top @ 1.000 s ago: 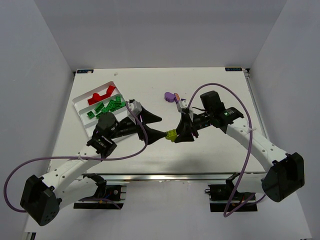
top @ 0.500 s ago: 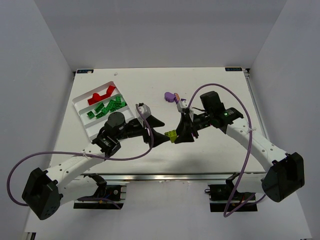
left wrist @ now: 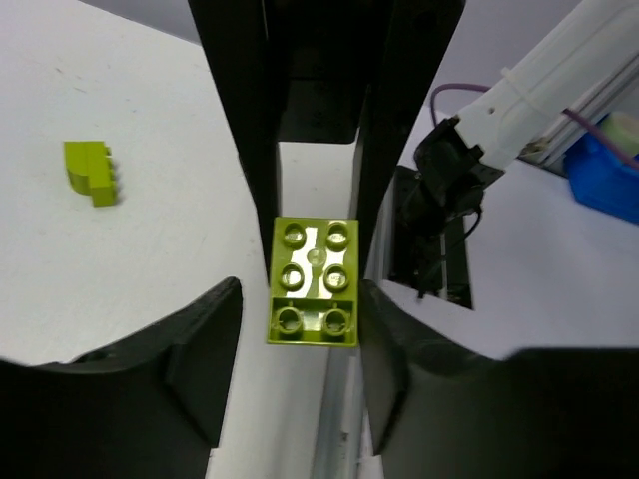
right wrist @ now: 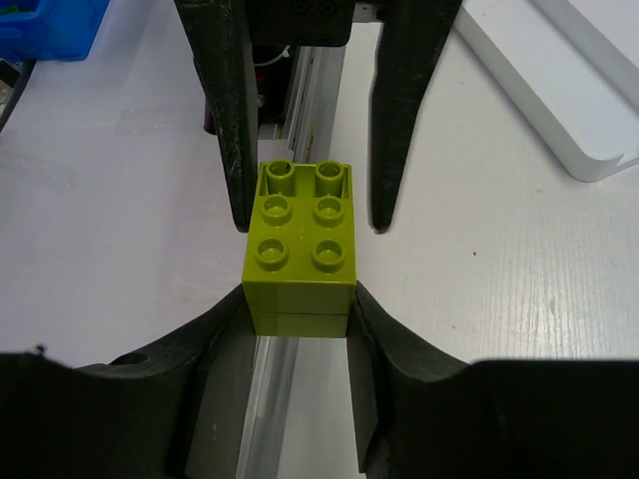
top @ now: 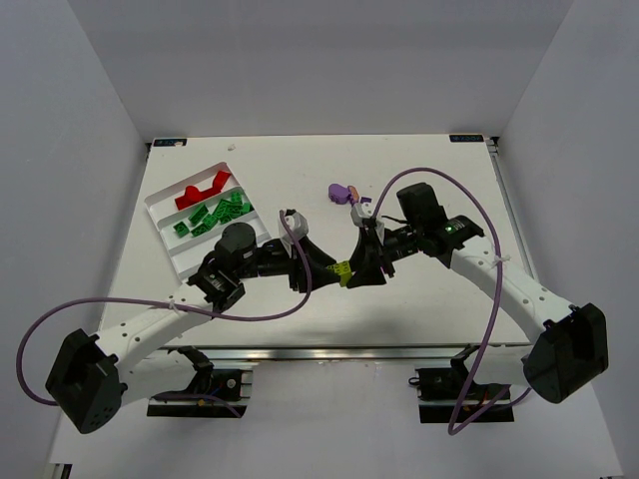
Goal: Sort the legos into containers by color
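**Right claw.** The right claw (right wrist: 298, 299) is clamped on the yellow-green brick (right wrist: 300, 239). Both fingers press flat against the brick's long sides at its near end, studs up in the right wrist view. The jaws stand about a third of the way apart, set by the brick's width.

**Left claw.** The left claw (left wrist: 300, 299) faces the right claw tip to tip and straddles the opposite end of the same brick. Its jaws are partly apart. In the left wrist view one finger (left wrist: 384, 349) lies just beside the brick's side, and the other finger shows a narrow gap. The right wrist view also shows a gap at one of these fingers. This claw has no firm hold on the brick.

**Brick position.** The brick sits between the two claws over the near middle of the counter (top: 439, 170), well apart from the tray (top: 168, 242).

**Tray.** The white tray lies at the left of the counter, set at an angle. The red bricks (top: 203, 190) lie in its far compartment. The green bricks (top: 212, 214) lie in the next compartment. The left arm covers part of the nearer compartments.

**Loose pieces.**
- The purple bricks (top: 342, 193) lie on the counter beyond the claws, near the right arm's wrist.
- A second yellow-green piece (left wrist: 90, 172) lies alone on the counter, seen in the left wrist view.
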`<action>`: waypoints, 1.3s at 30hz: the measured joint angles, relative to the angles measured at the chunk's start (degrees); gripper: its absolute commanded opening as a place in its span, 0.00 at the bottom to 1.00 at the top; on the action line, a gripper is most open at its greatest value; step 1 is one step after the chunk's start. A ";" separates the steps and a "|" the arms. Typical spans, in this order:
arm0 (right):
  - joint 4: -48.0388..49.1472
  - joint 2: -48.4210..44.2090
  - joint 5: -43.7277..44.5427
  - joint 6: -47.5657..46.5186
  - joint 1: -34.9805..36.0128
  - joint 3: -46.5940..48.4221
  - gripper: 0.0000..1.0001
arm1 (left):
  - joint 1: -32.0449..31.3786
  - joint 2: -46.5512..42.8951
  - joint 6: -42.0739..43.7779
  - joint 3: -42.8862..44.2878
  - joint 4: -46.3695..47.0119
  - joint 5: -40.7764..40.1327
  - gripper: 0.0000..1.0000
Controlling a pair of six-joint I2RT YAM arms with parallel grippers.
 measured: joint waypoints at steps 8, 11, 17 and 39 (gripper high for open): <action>0.46 0.00 0.11 0.09 -0.09 -0.02 0.00 | -0.22 0.63 -0.33 0.83 -0.22 2.84 0.15; 0.52 0.00 0.09 0.09 -0.07 -0.02 0.00 | -0.22 0.63 -0.07 1.25 -1.09 2.95 0.03; 1.62 0.00 -0.07 0.09 0.11 -0.02 0.00 | 1.11 -0.09 -0.55 1.64 -1.81 3.32 0.00; 4.57 -2.78 7.89 2.47 1.84 -3.67 0.00 | 29.33 10.88 -3.96 10.03 -9.94 -29.94 0.00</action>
